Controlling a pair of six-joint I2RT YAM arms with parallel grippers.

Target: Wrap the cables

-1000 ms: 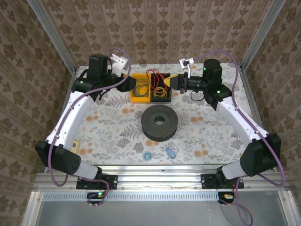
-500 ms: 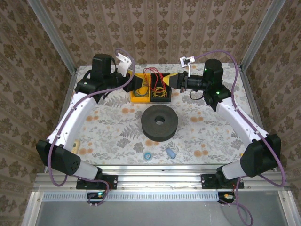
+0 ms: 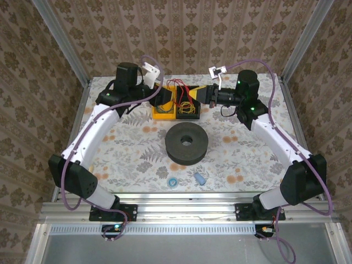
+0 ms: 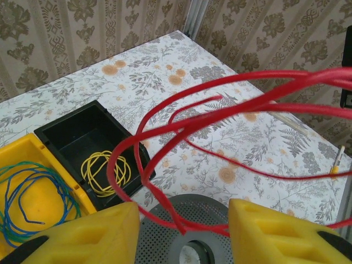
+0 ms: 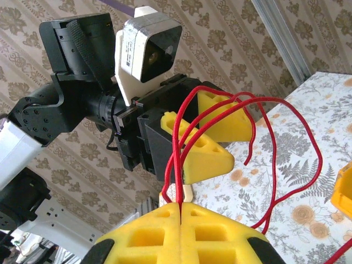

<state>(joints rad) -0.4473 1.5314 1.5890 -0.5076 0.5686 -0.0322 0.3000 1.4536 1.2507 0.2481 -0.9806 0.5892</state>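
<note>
Handover of the red cable (image 3: pixel 180 88), held above the bins at the top centre of the overhead frame. At left, the left hand (image 3: pixel 163 95) is released: its yellow fingers stand apart, with loops of the cable in the gap and none pinched. At right, the right hand (image 3: pixel 202 94) is clenched on the cable. In mid-frame below them the dark grey spool (image 3: pixel 187 143) lies flat on the flowered surface (image 3: pixel 132 148) with no winding on it, so the task appears barely begun.

Step in hand, as judged: a second hold on the cable by the left hand. It is best to close on one strand near a free end, not on the whole tangle. The right hand should not let go until that hold is sure.

Left wrist view: the left hand (image 4: pixel 182 212) with the cable (image 4: pixel 187 125) looping across its gap. At lower left are the yellow bin (image 4: pixel 38 147) with blue and green wires (image 4: pixel 33 192) and the black bin (image 4: pixel 66 129) with a yellow wire coil (image 4: pixel 104 173). Both sets of contents are small from overhead.

Right wrist view: the pinch itself, hard to make out from overhead. The cable (image 5: pixel 179 165) rises from the shut seam of the right hand (image 5: pixel 180 206) towards the left hand (image 5: pixel 212 137) facing it.
</note>
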